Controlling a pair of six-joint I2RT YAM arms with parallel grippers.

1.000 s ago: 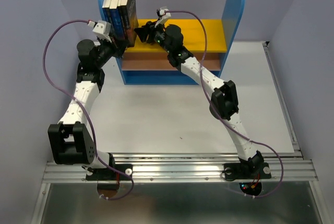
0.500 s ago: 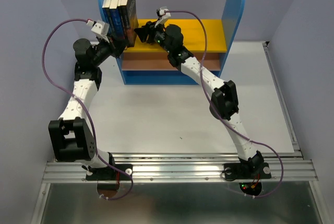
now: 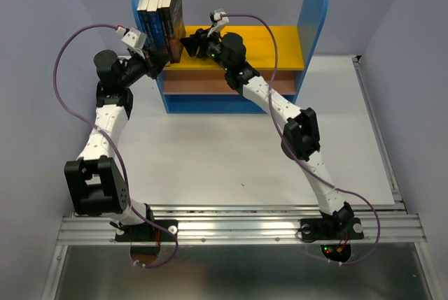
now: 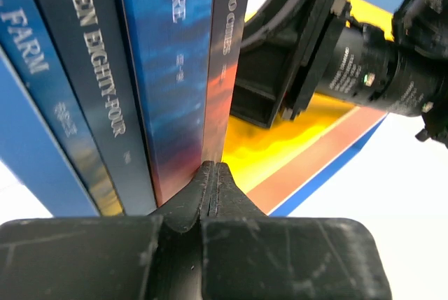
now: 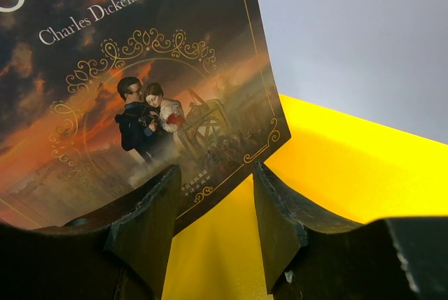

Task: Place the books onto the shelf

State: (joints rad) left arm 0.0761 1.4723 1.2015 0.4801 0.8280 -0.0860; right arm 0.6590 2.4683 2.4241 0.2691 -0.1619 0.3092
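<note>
Several books stand upright at the left end of the shelf's yellow upper board. In the left wrist view their spines fill the left half of the frame. My left gripper is shut and empty, its tips touching the bottom of the rightmost spine; from above it sits at the books' front. My right gripper is open beside the stack's right face. The right wrist view shows the outer book's cover just past my open right gripper, its lower corner lying between the jaws above the yellow board.
The shelf's brown lower board and blue base lie under the right forearm. White tabletop spreads in front of the shelf. Grey walls close in left and right, and a metal rail holds both arm bases.
The left arm's elbow has swung a little to the left while its shut gripper stayed at the books. The right arm and the books have not moved.
</note>
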